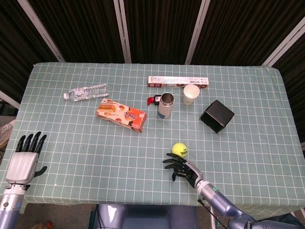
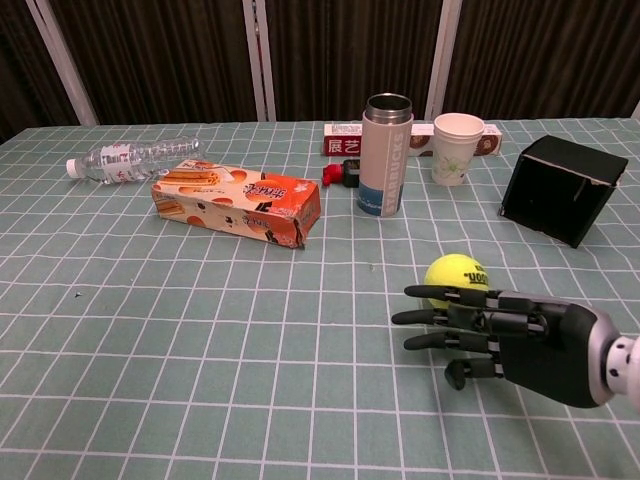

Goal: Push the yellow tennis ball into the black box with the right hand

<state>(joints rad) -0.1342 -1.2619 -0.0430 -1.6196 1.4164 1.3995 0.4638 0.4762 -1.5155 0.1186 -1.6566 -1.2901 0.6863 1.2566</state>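
From the head view, the round yellow tennis ball [image 1: 179, 149] sits on the green checked tablecloth [image 1: 71, 138], near the front edge, and the black robot right hand [image 1: 182, 168] hovers just below it with its fingers spread apart and holding nothing. The black box with an open side [image 1: 217, 115] is up and to the right of the ball, well apart from it. The white and black robot left hand [image 1: 25, 160] hovers at the far left edge, fingers straight and a little apart, also empty. To push well, I think the right hand should get to the ball's lower left side, so the push goes straight at the box. From the chest view, the yellow tennis ball [image 2: 455, 281] is just behind the top finger of the right hand [image 2: 500, 333], maybe touching it, but I cannot tell for sure. The black box [image 2: 558, 188] shows its open mouth facing the ball. A slow, soft push should be best, because a ball rolls off easily and could miss the mouth
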